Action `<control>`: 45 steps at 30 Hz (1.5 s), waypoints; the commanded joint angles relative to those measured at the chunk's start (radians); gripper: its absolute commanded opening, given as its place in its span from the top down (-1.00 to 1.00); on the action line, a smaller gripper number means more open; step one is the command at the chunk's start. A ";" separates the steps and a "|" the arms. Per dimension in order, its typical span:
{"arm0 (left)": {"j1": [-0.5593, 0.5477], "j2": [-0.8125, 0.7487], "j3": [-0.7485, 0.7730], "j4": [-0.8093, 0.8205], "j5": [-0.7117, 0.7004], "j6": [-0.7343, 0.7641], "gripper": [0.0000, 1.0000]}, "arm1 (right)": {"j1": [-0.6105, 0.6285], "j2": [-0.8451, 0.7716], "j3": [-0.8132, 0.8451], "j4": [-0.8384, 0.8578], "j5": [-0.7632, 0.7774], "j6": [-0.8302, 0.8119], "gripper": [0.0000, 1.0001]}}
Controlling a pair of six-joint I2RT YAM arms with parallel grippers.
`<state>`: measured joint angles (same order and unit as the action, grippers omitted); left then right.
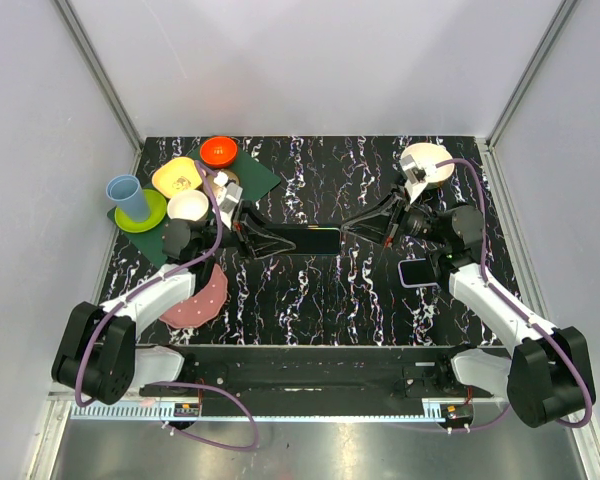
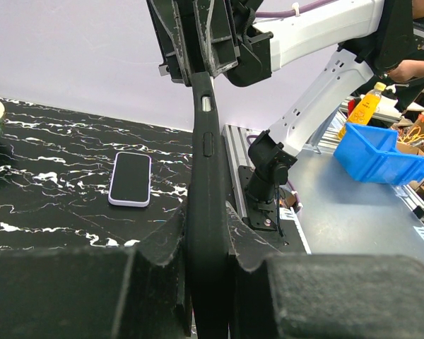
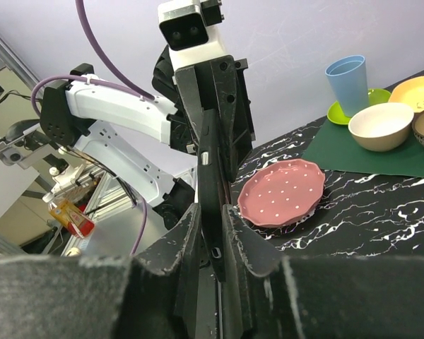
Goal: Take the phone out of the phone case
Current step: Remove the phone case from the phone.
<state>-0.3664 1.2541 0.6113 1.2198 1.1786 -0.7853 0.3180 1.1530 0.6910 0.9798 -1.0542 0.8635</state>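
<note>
A black phone in its black case [image 1: 308,240] is held level above the middle of the table, between both grippers. My left gripper [image 1: 272,242] is shut on its left end and my right gripper [image 1: 345,232] on its right end. In the left wrist view the phone [image 2: 206,162] stands edge-on between my left gripper's jaws [image 2: 208,219], with the right gripper [image 2: 201,49] at the far end. In the right wrist view the phone [image 3: 210,169] sits in my right gripper [image 3: 210,215]. I cannot tell phone from case.
A second phone with a lilac rim [image 1: 417,272] lies screen up by the right arm. A pink plate [image 1: 202,295] lies front left. A blue cup [image 1: 128,197], white bowl [image 1: 188,206], orange bowl [image 1: 218,151] and green mat [image 1: 250,180] crowd the back left. A beige bowl [image 1: 427,163] is back right.
</note>
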 commanded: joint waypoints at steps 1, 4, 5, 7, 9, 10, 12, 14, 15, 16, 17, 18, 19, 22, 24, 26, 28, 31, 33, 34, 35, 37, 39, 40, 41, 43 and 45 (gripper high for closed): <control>0.003 -0.005 0.039 0.083 -0.043 0.021 1.00 | 0.009 -0.001 0.022 -0.009 0.029 -0.029 0.55; 0.003 -0.005 0.038 0.084 -0.043 0.020 1.00 | 0.010 -0.001 0.025 -0.029 0.033 -0.047 0.60; 0.003 -0.005 0.038 0.083 -0.043 0.020 1.00 | 0.012 -0.001 0.027 -0.044 0.034 -0.057 0.60; 0.003 -0.007 0.038 0.083 -0.043 0.020 1.00 | 0.013 0.001 0.030 -0.062 0.037 -0.072 0.64; 0.003 -0.008 0.038 0.087 -0.040 0.020 1.00 | 0.015 0.001 0.031 -0.070 0.045 -0.081 0.67; 0.003 -0.007 0.038 0.087 -0.042 0.018 1.00 | 0.013 0.001 0.034 -0.081 0.048 -0.086 0.69; 0.003 -0.007 0.036 0.099 -0.039 0.015 1.00 | 0.015 0.001 0.035 -0.095 0.062 -0.095 0.70; 0.003 -0.007 0.035 0.107 -0.036 0.008 1.00 | 0.015 0.002 0.038 -0.113 0.072 -0.107 0.72; 0.003 -0.005 0.034 0.116 -0.034 0.003 1.00 | 0.015 0.002 0.039 -0.121 0.077 -0.112 0.72; 0.003 -0.004 0.034 0.119 -0.034 -0.002 1.00 | 0.015 0.002 0.042 -0.134 0.080 -0.121 0.73; 0.003 -0.004 0.034 0.121 -0.033 -0.005 1.00 | 0.015 0.004 0.044 -0.139 0.086 -0.127 0.74; 0.003 -0.004 0.034 0.124 -0.031 -0.006 1.00 | 0.018 0.005 0.047 -0.148 0.091 -0.133 0.74; 0.003 -0.002 0.034 0.127 -0.033 -0.008 1.00 | 0.018 0.004 0.050 -0.171 0.095 -0.150 0.75; 0.003 -0.002 0.034 0.130 -0.033 -0.011 1.00 | 0.024 0.005 0.061 -0.214 0.117 -0.175 0.76; 0.003 0.001 0.034 0.145 -0.031 -0.017 1.00 | 0.027 0.011 0.064 -0.228 0.131 -0.185 0.77; 0.003 0.001 0.031 0.158 -0.027 -0.029 1.00 | 0.032 0.013 0.065 -0.242 0.144 -0.202 0.76; 0.001 -0.001 0.030 0.178 -0.023 -0.042 1.00 | 0.035 0.014 0.068 -0.266 0.155 -0.221 0.77; 0.001 0.002 0.028 0.198 -0.020 -0.052 1.00 | 0.035 0.016 0.074 -0.296 0.183 -0.244 0.77; 0.001 0.005 0.025 0.221 -0.016 -0.063 1.00 | 0.035 0.019 0.074 -0.303 0.192 -0.248 0.77; 0.001 0.005 0.024 0.228 -0.013 -0.066 1.00 | 0.035 0.019 0.076 -0.305 0.197 -0.248 0.77; 0.001 0.007 0.025 0.236 -0.013 -0.071 1.00 | 0.033 0.022 0.076 -0.308 0.200 -0.248 0.78; 0.001 0.008 0.024 0.242 -0.011 -0.075 1.00 | 0.036 0.025 0.077 -0.314 0.206 -0.251 0.78; 0.000 0.005 0.022 0.251 -0.008 -0.075 1.00 | 0.035 0.028 0.079 -0.322 0.209 -0.258 0.78; 0.000 0.005 0.021 0.253 -0.007 -0.077 1.00 | 0.035 0.028 0.079 -0.328 0.211 -0.261 0.78; -0.002 0.002 0.022 0.254 -0.005 -0.077 1.00 | 0.035 0.031 0.081 -0.329 0.211 -0.264 0.78; -0.002 0.001 0.021 0.257 -0.005 -0.077 1.00 | 0.038 0.031 0.084 -0.342 0.209 -0.268 0.78; -0.003 -0.002 0.019 0.262 -0.005 -0.075 1.00 | 0.046 0.036 0.093 -0.369 0.209 -0.288 0.78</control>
<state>-0.3420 1.2808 0.6106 1.1980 1.1423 -0.8433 0.3412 1.1564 0.7486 0.7055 -0.9092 0.6468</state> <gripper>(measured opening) 0.176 0.116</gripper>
